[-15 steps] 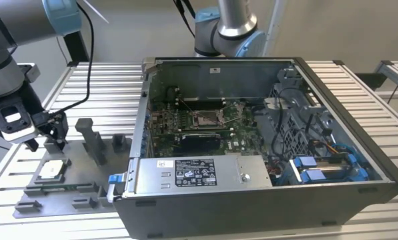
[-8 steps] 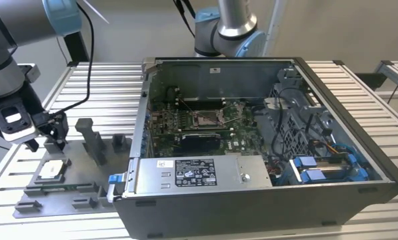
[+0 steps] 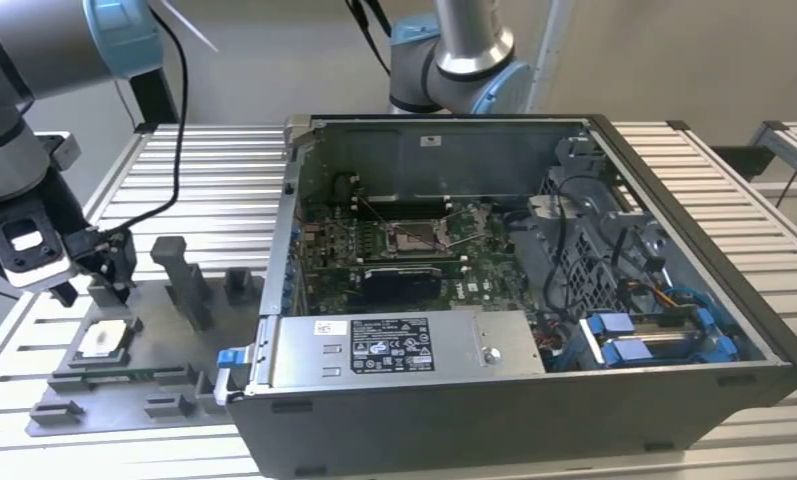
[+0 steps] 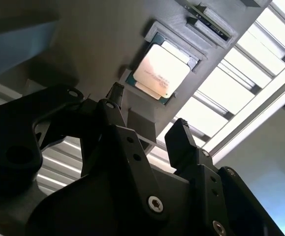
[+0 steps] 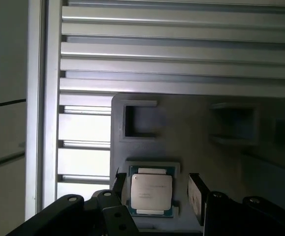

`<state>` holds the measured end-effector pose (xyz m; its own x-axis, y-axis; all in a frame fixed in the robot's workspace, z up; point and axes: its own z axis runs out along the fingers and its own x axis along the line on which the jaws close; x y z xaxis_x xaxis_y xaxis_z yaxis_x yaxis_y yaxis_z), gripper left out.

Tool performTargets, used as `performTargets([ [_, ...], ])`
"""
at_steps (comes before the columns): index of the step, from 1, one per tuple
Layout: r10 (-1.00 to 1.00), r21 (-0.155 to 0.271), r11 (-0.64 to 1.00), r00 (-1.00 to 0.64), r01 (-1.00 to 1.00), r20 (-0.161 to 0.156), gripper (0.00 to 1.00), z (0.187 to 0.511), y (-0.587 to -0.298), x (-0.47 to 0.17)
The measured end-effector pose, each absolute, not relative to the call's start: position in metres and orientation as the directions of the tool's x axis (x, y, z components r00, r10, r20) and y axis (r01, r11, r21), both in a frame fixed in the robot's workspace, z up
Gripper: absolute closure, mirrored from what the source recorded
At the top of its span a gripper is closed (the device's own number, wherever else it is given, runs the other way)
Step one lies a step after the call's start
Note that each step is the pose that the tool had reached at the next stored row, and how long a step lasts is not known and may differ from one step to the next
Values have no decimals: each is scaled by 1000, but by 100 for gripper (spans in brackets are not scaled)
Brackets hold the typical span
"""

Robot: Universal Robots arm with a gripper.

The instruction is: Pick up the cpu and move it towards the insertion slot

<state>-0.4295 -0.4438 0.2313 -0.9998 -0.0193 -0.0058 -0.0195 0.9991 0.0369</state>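
The gripper [image 4: 147,110] is spread apart and empty. Its two black fingers [image 4: 181,135] hang above the cpu [image 4: 161,71] without touching it, and in the first wrist view the chip sits framed between them. The cpu lies flat, silvery top up, in a square recess of the grey fixture plate [image 3: 171,345], at the exterior view's left and on the near part of the slatted table [image 3: 718,150]. The insertion slot [image 3: 418,235] lies well apart from it, to the exterior view's right and farther back, on the green board inside the open computer case [image 3: 692,300].

The step in hand looks like the approach to the grasp. It would go best with the fingers squared to two opposite edges of the chip and lowered straight, clear of the recess walls. A gentle close should then let the chip lift level.

The arm [image 3: 11,120] reaches down from the exterior view's upper left, with its wrist pointing steeply downward over the fixture.
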Motion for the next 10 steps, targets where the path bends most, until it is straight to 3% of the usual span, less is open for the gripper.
performTargets([
  [10,-19,37,999,-1000,-19,-6,0,225,-444,-431],
])
